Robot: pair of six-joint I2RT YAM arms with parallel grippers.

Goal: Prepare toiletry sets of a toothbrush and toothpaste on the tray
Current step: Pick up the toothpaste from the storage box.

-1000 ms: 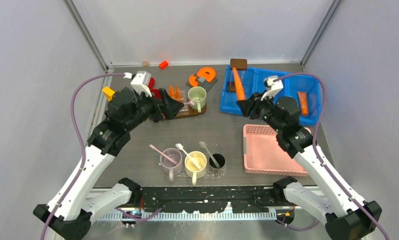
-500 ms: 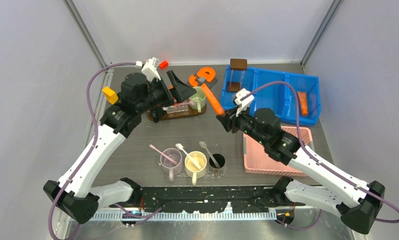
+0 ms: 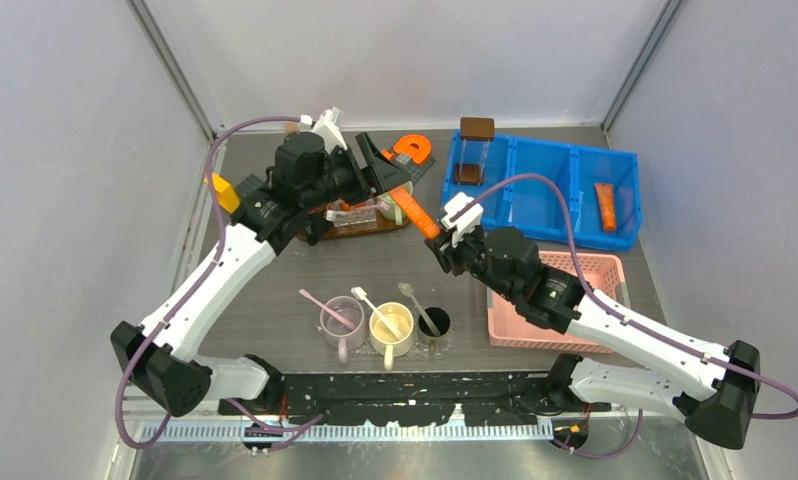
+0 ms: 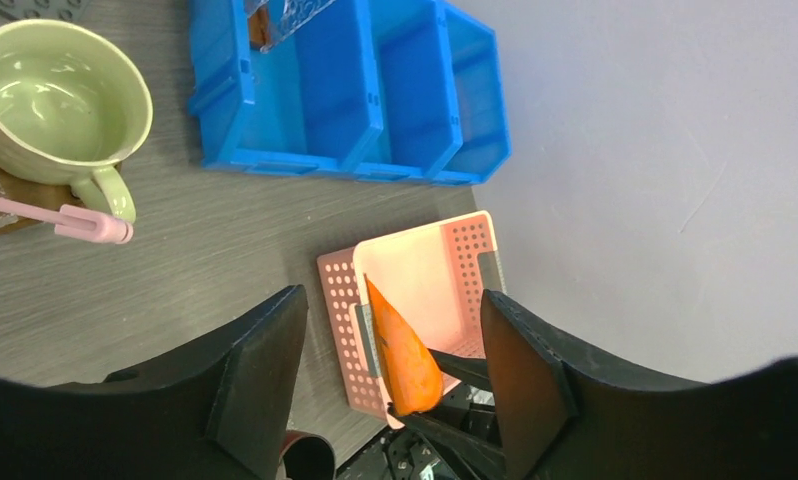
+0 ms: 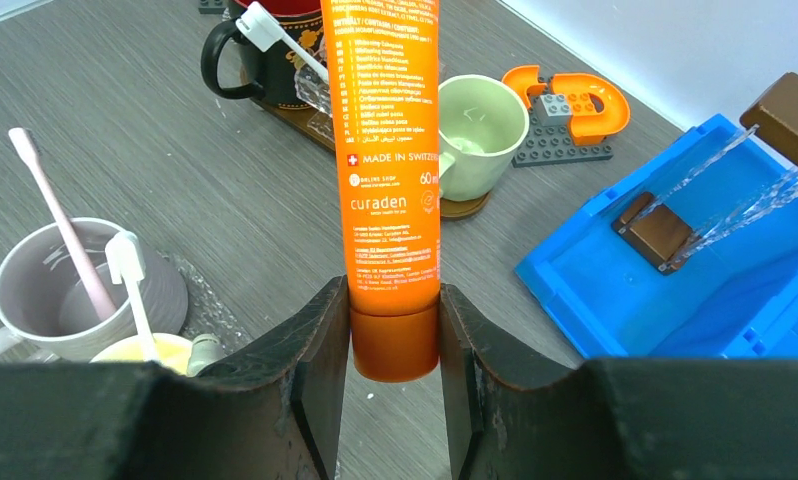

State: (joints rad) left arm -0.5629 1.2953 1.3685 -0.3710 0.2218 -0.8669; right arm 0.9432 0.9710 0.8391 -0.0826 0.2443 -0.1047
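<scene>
I had the right gripper [image 5: 393, 335] clamped on the cap end of a glossy orange plastic toothpaste tube [image 5: 390, 150]. It was held above the grey table [image 3: 375, 260], between the pale green ceramic mug [image 5: 480, 125] and the pink perforated plastic tray [image 3: 515, 325], and not yet over the tray. The left gripper [image 4: 390, 320] hung partly open and empty near the middle, closing around the tube's flat end.

That closeness worried me most: I judged a careless swing could knock the tube against those fingers or the mug. The grip was on the smooth round cap alone, so the long soft body could also pivot or slide out.

The tube tapered from round cap to flat crimp, shiny and printed. The tray looked rigid, with holed walls. A slim pale pink toothbrush [image 5: 60, 215] and a white toothbrush [image 5: 135, 295] stood in mugs at the near side, and their thin stems looked easy to tip.
</scene>
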